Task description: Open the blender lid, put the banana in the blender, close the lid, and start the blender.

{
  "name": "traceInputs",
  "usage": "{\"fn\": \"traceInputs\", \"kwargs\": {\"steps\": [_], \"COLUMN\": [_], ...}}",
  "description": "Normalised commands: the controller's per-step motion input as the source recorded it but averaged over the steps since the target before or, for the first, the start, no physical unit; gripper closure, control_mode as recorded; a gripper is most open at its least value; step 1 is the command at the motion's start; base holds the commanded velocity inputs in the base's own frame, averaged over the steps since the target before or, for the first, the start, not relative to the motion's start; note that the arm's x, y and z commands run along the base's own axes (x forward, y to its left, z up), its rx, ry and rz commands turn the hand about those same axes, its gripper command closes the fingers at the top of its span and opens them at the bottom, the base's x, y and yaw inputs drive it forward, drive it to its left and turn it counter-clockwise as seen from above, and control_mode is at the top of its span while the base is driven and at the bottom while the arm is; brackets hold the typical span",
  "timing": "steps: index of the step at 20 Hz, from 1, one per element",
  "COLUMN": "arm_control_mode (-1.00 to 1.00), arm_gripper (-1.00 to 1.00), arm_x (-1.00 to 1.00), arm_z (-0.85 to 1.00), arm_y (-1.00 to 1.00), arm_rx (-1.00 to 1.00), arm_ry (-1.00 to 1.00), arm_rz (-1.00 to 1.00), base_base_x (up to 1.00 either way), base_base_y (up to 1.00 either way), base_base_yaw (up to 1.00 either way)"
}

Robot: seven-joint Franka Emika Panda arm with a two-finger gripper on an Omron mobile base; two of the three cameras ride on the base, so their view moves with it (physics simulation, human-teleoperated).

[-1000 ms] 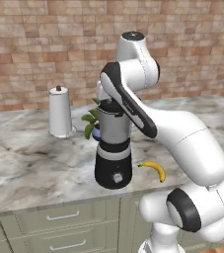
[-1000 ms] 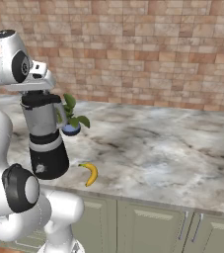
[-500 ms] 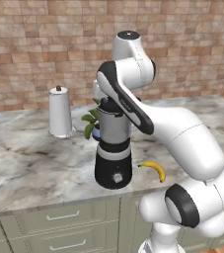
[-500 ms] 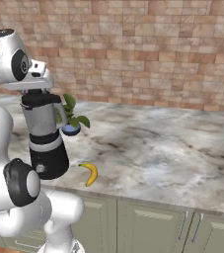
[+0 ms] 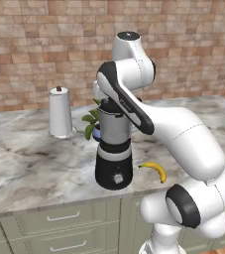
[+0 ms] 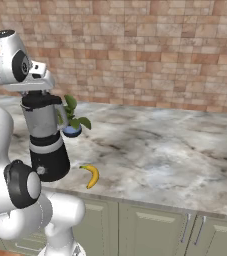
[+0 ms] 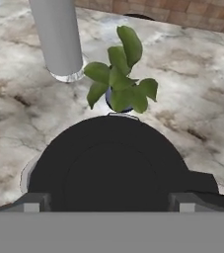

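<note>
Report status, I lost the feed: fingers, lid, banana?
Fingers straddling the blender lid, grip unconfirmed. Lid on the blender. Banana on the counter beside the base. Nothing in the way.

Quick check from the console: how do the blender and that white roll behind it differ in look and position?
The blender is a grey jar on a black base with a front knob; the white roll is a plain opaque cylinder with a small dark top. The blender stands near the counter's front edge, the white roll farther back. The blender is under the arm; the white roll stands free. Both are upright.

The blender (image 5: 114,149) has a grey jar, black base and silver band. The blender lid (image 7: 114,165) is black. The banana (image 6: 90,175) is yellow. The surface (image 6: 175,160) is marbled grey-beige; the plant (image 7: 119,79) has green leaves.
</note>
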Motion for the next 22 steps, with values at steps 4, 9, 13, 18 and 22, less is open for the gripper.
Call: {"fn": "traceInputs", "kwargs": {"steps": [4, 9, 13, 18, 22], "arm_control_mode": [-1.0, -1.0, -1.0, -1.0, -1.0], "arm_gripper": [1.0, 1.0, 1.0, 1.0, 1.0], "arm_x": [0.0, 0.0, 0.0, -0.03, -0.27], "arm_z": [-0.06, 0.01, 0.5, 0.97, 0.67], "arm_y": [0.0, 0.0, 0.0, -0.08, -0.54], "arm_rx": [0.0, 0.0, 0.0, 0.0, 0.0], "arm_ry": [0.0, -0.01, -0.08, -0.18, -0.25], "arm_rz": [0.0, 0.0, 0.0, 0.0, 0.0], "base_base_x": [0.0, 0.0, 0.0, 0.0, 0.0], "base_base_y": [0.0, 0.0, 0.0, 0.0, 0.0], "base_base_yaw": [0.0, 0.0, 0.0, 0.0, 0.0]}}
